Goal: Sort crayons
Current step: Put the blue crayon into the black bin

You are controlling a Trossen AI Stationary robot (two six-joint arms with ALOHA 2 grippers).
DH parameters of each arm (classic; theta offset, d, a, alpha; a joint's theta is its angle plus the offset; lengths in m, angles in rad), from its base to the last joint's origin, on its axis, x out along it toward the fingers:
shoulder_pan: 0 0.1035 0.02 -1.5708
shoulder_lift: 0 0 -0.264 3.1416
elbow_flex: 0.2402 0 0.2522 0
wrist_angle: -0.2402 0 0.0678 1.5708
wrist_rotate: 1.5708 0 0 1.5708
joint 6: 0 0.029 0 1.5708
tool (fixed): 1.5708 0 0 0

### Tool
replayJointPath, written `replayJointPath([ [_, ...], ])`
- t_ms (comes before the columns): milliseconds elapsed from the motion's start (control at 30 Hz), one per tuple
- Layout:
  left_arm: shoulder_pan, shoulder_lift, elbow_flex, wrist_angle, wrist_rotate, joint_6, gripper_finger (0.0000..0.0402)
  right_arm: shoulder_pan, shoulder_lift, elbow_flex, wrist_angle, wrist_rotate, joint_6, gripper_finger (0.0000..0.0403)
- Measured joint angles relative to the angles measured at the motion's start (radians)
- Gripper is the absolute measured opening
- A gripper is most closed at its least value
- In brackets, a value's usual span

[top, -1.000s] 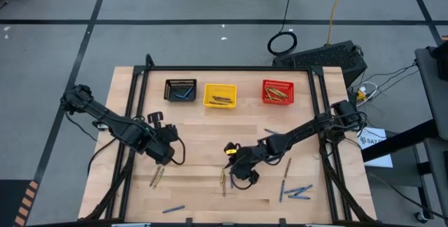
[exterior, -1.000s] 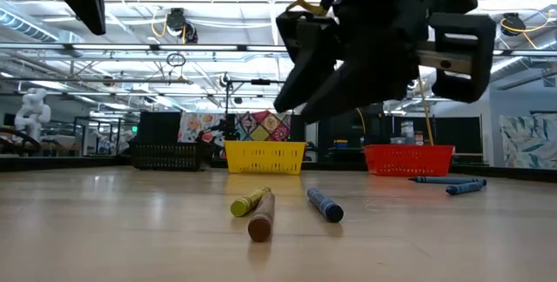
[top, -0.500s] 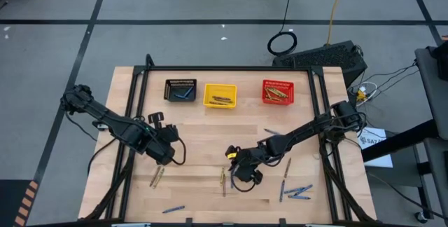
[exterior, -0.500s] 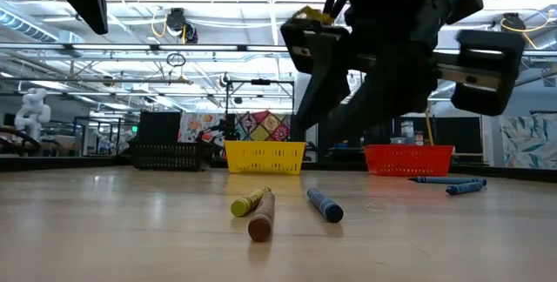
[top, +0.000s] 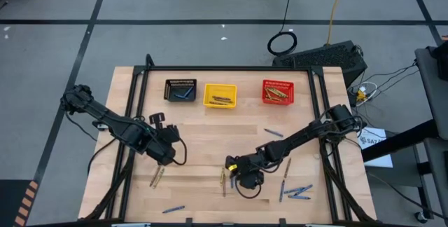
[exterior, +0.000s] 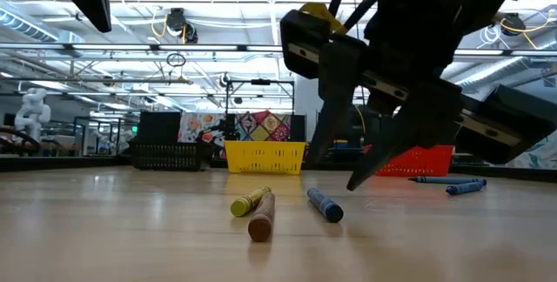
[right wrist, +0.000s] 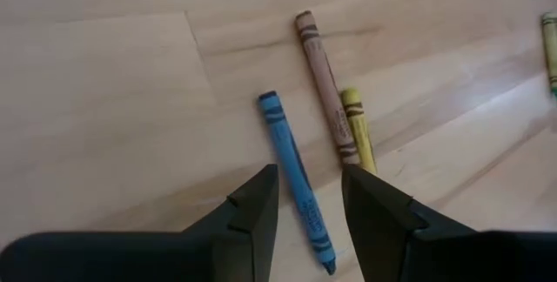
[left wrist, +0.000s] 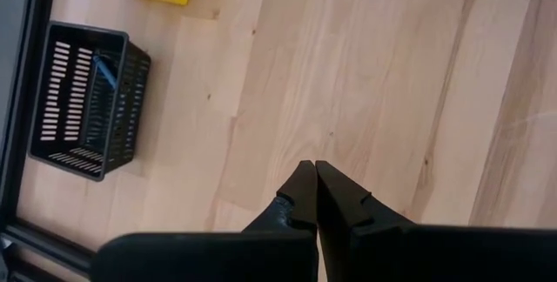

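The right gripper [right wrist: 306,197] hangs with fingers parted over a blue crayon [right wrist: 293,176], which lies free on its one side; a brown crayon [right wrist: 324,82] and a yellow crayon [right wrist: 358,129] crowd the other (those two touching). Bare table [top: 203,136] lies wide between the arms. The three baskets [top: 219,94] line the far edge, well apart from the left gripper [left wrist: 314,177].

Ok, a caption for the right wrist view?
Open right gripper poised over a blue crayon, with brown and yellow crayons alongside.
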Motion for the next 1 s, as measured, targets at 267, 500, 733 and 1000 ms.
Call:
replayJointPath([
  [267, 0.0, 0.0, 0.0, 0.027, 0.0, 0.0, 0.0, 0.006, 0.0, 0.0, 0.042, -0.039, -0.025, 0.0116],
  [500, 0.0, 0.0, 0.0, 0.029, 0.0, 0.0, 0.0, 0.006, 0.0, 0.0, 0.042, -0.053, 0.024, 0.0116],
  [733, 0.0, 0.0, 0.0, 0.029, 0.0, 0.0, 0.0, 0.005, 0.0, 0.0, 0.048, 0.046, 0.517, 0.0116],
  [1000, 0.028, 0.0, 0.0, 0.048, -0.001, 0.001, 0.0, 0.007, -0.007, 0.0, 0.014, 0.082, 1.029, 0.0116],
])
